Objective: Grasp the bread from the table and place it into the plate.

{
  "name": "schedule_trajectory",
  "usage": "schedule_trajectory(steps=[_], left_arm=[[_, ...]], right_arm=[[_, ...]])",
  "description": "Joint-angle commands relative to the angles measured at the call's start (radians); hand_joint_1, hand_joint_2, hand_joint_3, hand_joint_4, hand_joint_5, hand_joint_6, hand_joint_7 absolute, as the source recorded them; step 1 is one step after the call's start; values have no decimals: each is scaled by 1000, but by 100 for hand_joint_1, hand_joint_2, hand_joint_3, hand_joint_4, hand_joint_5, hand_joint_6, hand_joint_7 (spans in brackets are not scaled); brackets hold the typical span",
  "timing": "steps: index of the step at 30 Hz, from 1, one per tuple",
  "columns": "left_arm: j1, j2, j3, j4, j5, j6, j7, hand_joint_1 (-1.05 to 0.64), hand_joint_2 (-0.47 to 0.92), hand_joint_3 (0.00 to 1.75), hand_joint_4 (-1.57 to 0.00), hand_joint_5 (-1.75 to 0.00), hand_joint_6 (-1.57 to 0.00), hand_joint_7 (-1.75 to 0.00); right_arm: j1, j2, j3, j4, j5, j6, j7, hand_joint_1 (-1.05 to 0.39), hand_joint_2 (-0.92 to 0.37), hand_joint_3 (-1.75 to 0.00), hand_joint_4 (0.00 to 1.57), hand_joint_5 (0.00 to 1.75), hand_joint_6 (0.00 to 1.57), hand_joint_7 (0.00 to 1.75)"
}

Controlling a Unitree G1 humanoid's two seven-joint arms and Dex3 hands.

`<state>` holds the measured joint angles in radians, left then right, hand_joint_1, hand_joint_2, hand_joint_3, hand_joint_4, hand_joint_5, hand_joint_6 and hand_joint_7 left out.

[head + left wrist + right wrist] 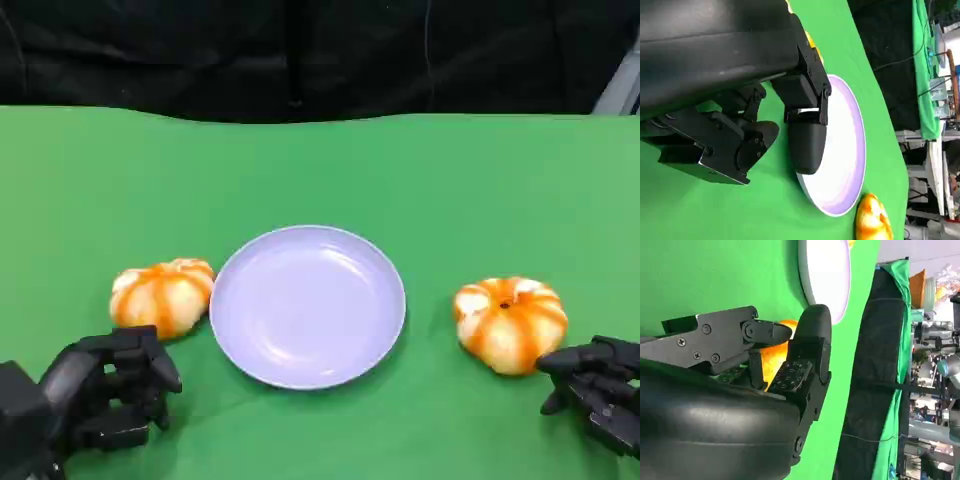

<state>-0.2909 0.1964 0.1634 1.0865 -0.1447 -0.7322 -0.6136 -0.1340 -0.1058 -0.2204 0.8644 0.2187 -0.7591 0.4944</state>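
Note:
A lavender plate (306, 305) lies in the middle of the green table. One orange-and-white bread roll (161, 296) lies just left of it, a second roll (511, 322) to its right. My left hand (108, 388) sits low at the near left, just in front of the left roll, fingers curled with nothing in them. My right hand (600, 388) is at the near right, its fingertips close to the right roll's near side, holding nothing. In the right wrist view the roll (774, 356) shows between the fingers (807, 355). The left wrist view shows the plate (852, 160) and the far roll (872, 220).
The green cloth (320, 170) covers the table up to a black backdrop (300, 50) at the far edge. Open cloth lies behind the plate. The wrist views show lab clutter beyond the table.

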Motion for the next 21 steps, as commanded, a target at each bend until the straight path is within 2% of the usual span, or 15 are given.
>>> schedule_trajectory(steps=[1,17,21], left_arm=[[-5,25,0,-5,7,-9,6,10,65,104,-87,-157,-95,-122],[-7,22,5,-7,0,2,-1,10,66,103,-87,-157,-95,-122],[-9,14,13,-9,-17,6,-9,10,69,97,-85,-155,-93,-121]], right_arm=[[-5,-21,-4,3,4,-3,-1,-2,-92,-36,78,133,102,54],[-4,-24,-3,6,1,-8,-2,-1,-92,-36,78,133,102,54],[-7,-23,-4,9,4,-8,1,-1,-92,-37,78,133,102,54]])
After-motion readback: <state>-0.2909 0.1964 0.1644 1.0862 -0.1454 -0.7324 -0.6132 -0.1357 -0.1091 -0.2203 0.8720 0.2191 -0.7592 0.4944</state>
